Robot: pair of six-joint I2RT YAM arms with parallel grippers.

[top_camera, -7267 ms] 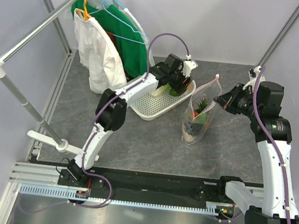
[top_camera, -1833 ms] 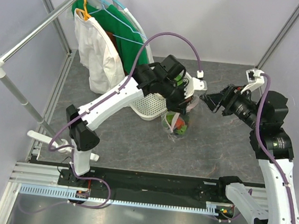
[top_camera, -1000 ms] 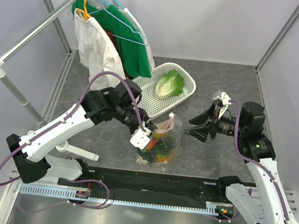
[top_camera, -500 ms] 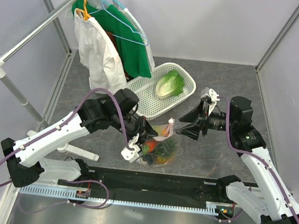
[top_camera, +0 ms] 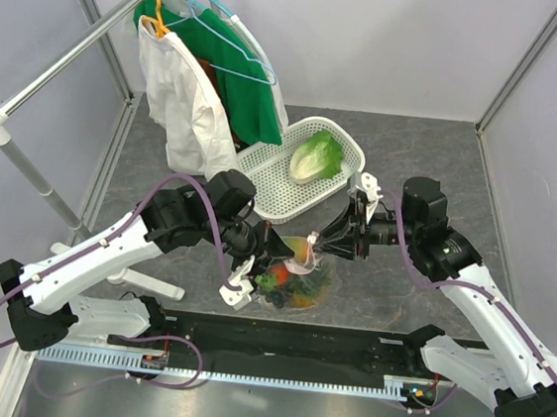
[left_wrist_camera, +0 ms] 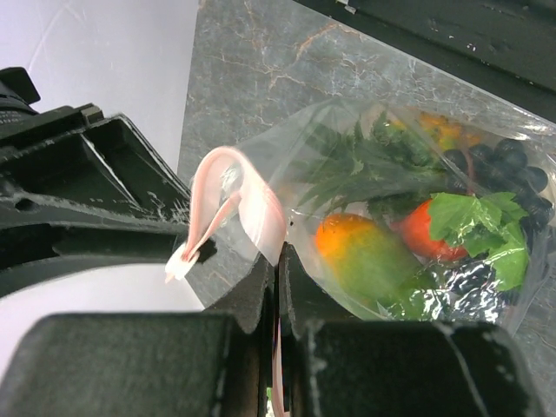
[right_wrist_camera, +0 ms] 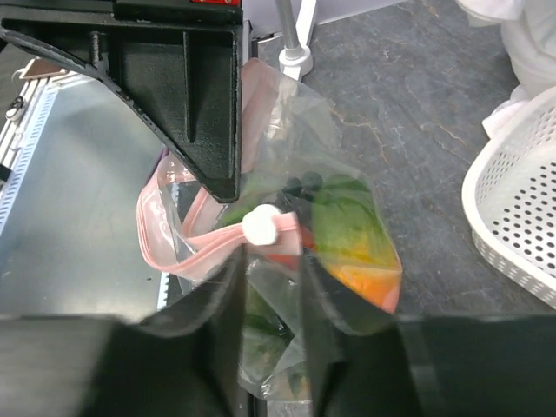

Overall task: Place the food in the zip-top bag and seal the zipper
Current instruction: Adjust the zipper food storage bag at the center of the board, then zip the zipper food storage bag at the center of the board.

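The zip-top bag [top_camera: 296, 278] hangs from my left gripper near the front, clear and full of food: an orange-green fruit [left_wrist_camera: 360, 254], a red piece [left_wrist_camera: 426, 234], green leaves [left_wrist_camera: 486, 228] and dark grapes [left_wrist_camera: 512, 161]. My left gripper [left_wrist_camera: 276, 261] is shut on the pink zipper [left_wrist_camera: 252, 201] at the bag's mouth edge; from above the left gripper [top_camera: 270, 254] stands at the bag's left. My right gripper [right_wrist_camera: 274, 271] [top_camera: 320, 250] reaches in from the right. Its jaws stand apart astride the bag's film, just under the white slider [right_wrist_camera: 262, 224] on the zipper [right_wrist_camera: 204, 248].
A white lattice basket [top_camera: 341, 180] with a lettuce [top_camera: 314, 157] sits behind the bag; its rim [right_wrist_camera: 512, 234] shows at the right wrist view's right. Clothes hang on a rack [top_camera: 208, 77] at the back left. The rack's foot [top_camera: 117, 272] stands beside the left arm.
My right gripper has swung left up to the bag's mouth and its jaws have narrowed around the film. The left gripper has taken hold of the bag and shifted it slightly.
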